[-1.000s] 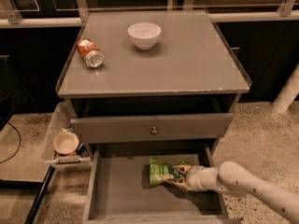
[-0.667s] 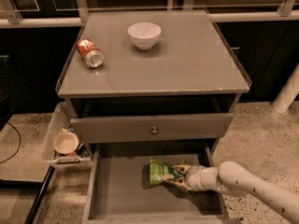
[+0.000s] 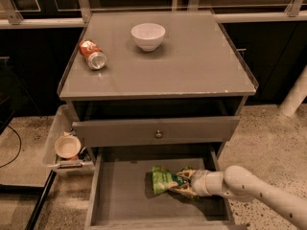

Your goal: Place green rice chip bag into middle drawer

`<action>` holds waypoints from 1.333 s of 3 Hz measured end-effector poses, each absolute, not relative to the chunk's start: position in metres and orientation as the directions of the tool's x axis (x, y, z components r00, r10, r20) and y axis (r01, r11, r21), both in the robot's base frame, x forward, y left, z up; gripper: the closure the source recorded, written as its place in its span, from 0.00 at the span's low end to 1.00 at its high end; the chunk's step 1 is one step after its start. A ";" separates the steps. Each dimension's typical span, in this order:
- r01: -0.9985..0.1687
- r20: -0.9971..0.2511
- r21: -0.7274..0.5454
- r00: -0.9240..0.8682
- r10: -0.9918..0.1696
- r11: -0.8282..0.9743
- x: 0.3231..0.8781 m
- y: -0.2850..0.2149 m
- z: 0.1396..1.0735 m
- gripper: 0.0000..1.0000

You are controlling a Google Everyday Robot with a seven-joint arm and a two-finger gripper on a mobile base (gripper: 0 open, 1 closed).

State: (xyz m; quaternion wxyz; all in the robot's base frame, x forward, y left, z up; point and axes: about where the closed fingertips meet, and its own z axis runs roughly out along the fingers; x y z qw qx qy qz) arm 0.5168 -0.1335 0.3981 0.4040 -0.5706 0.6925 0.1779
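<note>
The green rice chip bag [image 3: 165,179] lies on the grey floor of the pulled-out middle drawer [image 3: 117,195], right of its centre. My gripper [image 3: 188,182] reaches in from the right on a white arm [image 3: 254,193] and is at the bag's right end, touching it. The bag rests on the drawer floor.
An orange soda can [image 3: 93,54] lies on its side and a white bowl [image 3: 148,36] stands on the cabinet top. A closed drawer front with a brass knob [image 3: 158,134] sits above the open drawer. A bin with a small bowl [image 3: 67,146] stands on the floor at left.
</note>
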 end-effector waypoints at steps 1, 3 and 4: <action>-0.929 -0.767 -0.235 -0.003 -0.642 0.285 0.515 -0.131 0.412 0.12; -0.914 -0.732 -0.350 0.131 -0.668 0.204 0.499 -0.133 0.486 0.00; -0.906 -0.681 -0.395 0.177 -0.710 0.153 0.490 -0.147 0.526 0.00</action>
